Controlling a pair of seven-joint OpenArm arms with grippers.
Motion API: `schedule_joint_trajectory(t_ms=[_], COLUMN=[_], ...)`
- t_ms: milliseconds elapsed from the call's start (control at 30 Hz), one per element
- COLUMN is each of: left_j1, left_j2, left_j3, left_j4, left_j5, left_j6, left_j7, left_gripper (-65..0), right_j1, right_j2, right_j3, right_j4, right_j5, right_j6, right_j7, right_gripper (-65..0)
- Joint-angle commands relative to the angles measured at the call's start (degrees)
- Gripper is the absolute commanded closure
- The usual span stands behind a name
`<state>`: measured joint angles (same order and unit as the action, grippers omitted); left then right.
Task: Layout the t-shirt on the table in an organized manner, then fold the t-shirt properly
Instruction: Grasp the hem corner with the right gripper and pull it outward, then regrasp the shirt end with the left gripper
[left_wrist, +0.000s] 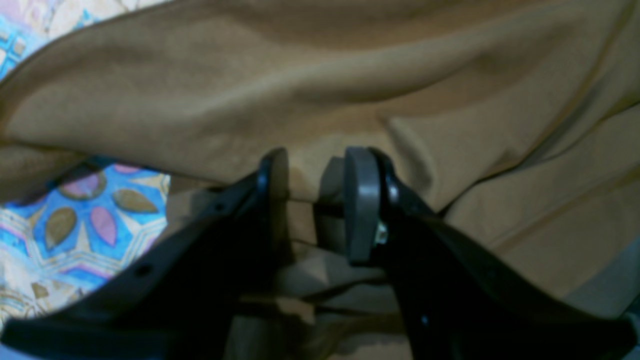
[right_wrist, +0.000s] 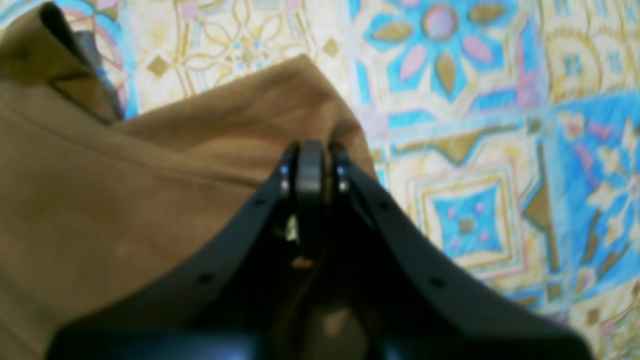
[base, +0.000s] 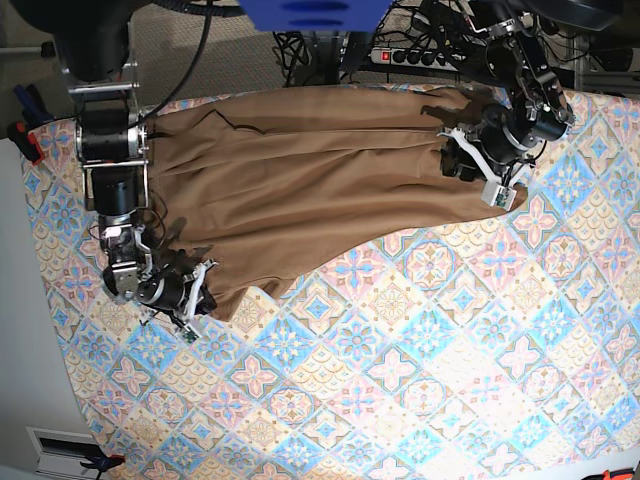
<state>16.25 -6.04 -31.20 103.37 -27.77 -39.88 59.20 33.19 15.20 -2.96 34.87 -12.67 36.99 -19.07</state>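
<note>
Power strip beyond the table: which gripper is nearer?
Left. The left gripper is at the t-shirt's end close to the power strip; the right gripper is at the opposite end.

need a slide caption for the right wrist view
Right gripper shut on a corner of the tan t-shirt, above the pastel tiled table.
</note>
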Motion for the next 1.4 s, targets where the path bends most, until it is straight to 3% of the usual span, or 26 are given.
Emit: schedule_joint_trajectory(t_ms=[0, 133, 300, 700, 900, 1067, 1367], left_j1=[-0.29, -0.73, -3.11, -8.21, -8.12, -8.29, -9.53], left_j2=[-0.33, -0.33, -0.33, -0.77, -0.77, -1.03, -8.07], left_j3=[-0.14, -0.23, -0.40, -0.67, -10.95, -15.70, -15.70], left_j4=[1.02, 1.11, 3.57, 9.55, 9.29, 7.88, -5.22], left_j5=[-0.85, -1.29, -1.46, -1.46, -1.11, -0.76, -0.85], left_j6=[-0.12, -0.12, -0.12, -0.12, -0.12, -0.12, -0.12], left_j7=[-0.96, -0.96, -1.05, -1.05, -1.05, -1.22, -1.40], left_gripper=[-18.8, -18.8, -18.8, -19.3, -18.9, -19.2, -19.3], right_j1=[0.00, 0.00, 0.00, -4.49, -5.72, -5.72, -5.81], right_j2=[-0.48, -0.48, -0.48, -0.48, -0.48, -0.48, -0.48], right_j3=[-0.16, 2.13, 2.13, 2.39, 2.48, 2.48, 2.48], right_j4=[0.78, 10.80, 21.00, 22.93, 22.93, 22.93, 23.02], right_j5=[-3.82, -4.61, -4.70, -4.70, -4.70, -4.70, -4.70], right_j6=[-1.26, -2.49, -2.49, -2.49, -2.49, -2.49, -2.49], right_j7=[-3.04, -3.30, -9.11, -10.16, -10.16, -10.16, -10.16], right_gripper=[0.0, 0.0, 0.0, 0.0, 0.0, 0.0, 0.0])
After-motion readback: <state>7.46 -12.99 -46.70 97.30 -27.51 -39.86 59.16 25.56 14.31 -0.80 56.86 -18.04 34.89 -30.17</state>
